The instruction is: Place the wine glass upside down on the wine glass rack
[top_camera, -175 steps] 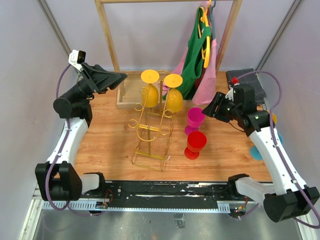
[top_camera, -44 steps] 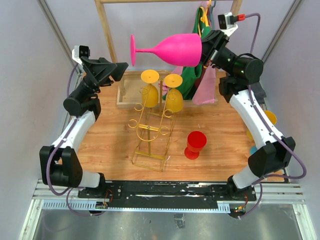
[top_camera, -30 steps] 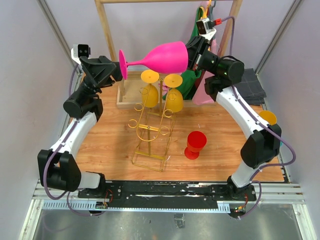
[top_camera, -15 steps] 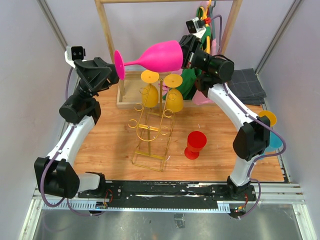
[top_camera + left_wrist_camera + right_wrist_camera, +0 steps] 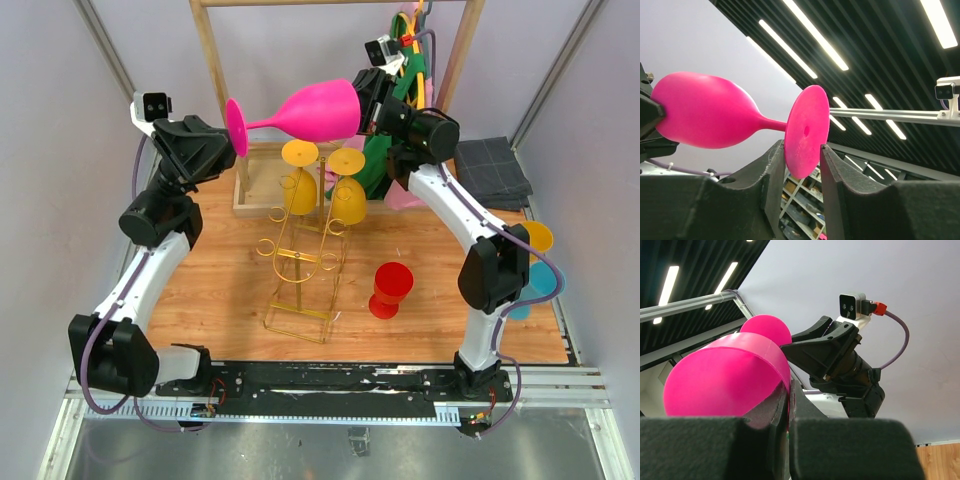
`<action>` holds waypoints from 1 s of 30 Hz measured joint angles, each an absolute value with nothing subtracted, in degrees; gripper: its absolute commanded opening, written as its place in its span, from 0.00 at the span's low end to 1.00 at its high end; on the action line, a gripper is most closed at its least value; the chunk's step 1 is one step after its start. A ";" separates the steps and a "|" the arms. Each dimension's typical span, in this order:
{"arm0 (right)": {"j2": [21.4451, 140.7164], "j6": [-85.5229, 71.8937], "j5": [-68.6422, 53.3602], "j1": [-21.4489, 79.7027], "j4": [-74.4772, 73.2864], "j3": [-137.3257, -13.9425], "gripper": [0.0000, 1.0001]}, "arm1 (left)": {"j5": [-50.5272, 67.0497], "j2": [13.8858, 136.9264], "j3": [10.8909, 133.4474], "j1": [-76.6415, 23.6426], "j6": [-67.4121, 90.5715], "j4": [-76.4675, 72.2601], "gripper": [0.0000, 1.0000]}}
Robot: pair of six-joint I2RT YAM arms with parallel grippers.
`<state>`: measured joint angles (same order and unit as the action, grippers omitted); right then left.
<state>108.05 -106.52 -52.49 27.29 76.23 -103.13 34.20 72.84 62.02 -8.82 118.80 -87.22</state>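
Observation:
A pink wine glass (image 5: 315,108) hangs on its side high above the table, foot pointing left. My right gripper (image 5: 366,104) is shut on the bowl's rim, which is pinched between the pads in the right wrist view (image 5: 789,390). My left gripper (image 5: 233,138) straddles the round foot (image 5: 807,127). The foot leans against the left finger (image 5: 774,165), and a gap shows before the right finger (image 5: 832,165), so the jaws stand open. The gold wire wine glass rack (image 5: 300,255) stands below at mid-table with two yellow glasses (image 5: 300,180) hung upside down on it.
A red glass (image 5: 392,288) stands right of the rack. A wooden clothes rail (image 5: 215,75) with green and pink garments (image 5: 385,150) is behind. A dark cloth (image 5: 495,170) plus yellow (image 5: 537,236) and teal (image 5: 545,280) items lie at the right edge.
The right arm carried the pink glass leftward until its foot entered the left gripper's jaws. The left jaws have narrowed around the foot.

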 measured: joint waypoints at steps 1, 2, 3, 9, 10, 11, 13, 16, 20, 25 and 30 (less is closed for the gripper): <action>108.09 -106.52 -52.49 27.29 76.23 -103.13 0.01 | 34.20 72.84 62.02 -8.82 118.80 -87.22 0.30; 108.09 -106.52 -52.49 27.31 76.23 -103.15 0.01 | 34.22 72.84 62.02 -8.82 118.80 -87.22 0.26; 108.09 -106.54 -52.51 27.33 76.23 -103.24 0.01 | 34.37 72.84 62.02 -8.84 118.80 -87.20 0.20; 108.36 -106.54 -52.10 28.56 76.23 -103.57 0.01 | 34.48 72.79 62.30 -8.95 118.87 -87.35 0.00; 108.47 -106.54 -52.05 28.56 76.20 -103.59 0.01 | 34.46 72.79 62.46 -9.13 118.87 -87.35 0.00; 108.64 -106.54 -52.03 28.56 76.20 -103.61 0.01 | 34.50 72.79 62.52 -9.23 118.87 -87.37 0.00; 108.77 -106.56 -52.03 28.58 76.18 -103.61 0.04 | 34.52 72.79 62.63 -9.43 118.87 -87.35 0.00; 108.77 -106.72 -52.01 28.60 76.20 -103.63 0.17 | 34.54 72.79 62.83 -9.47 118.87 -87.33 0.00; 108.77 -107.04 -52.01 28.75 75.96 -103.63 0.34 | 34.65 72.82 64.34 -9.52 118.85 -87.33 0.00; 108.77 -107.66 -52.01 28.73 76.27 -103.63 0.44 | 34.28 72.88 67.55 -9.45 118.83 -87.31 0.00; 108.71 -108.03 -51.99 28.71 76.51 -103.61 0.49 | 33.69 73.01 69.19 -9.45 118.83 -87.31 0.00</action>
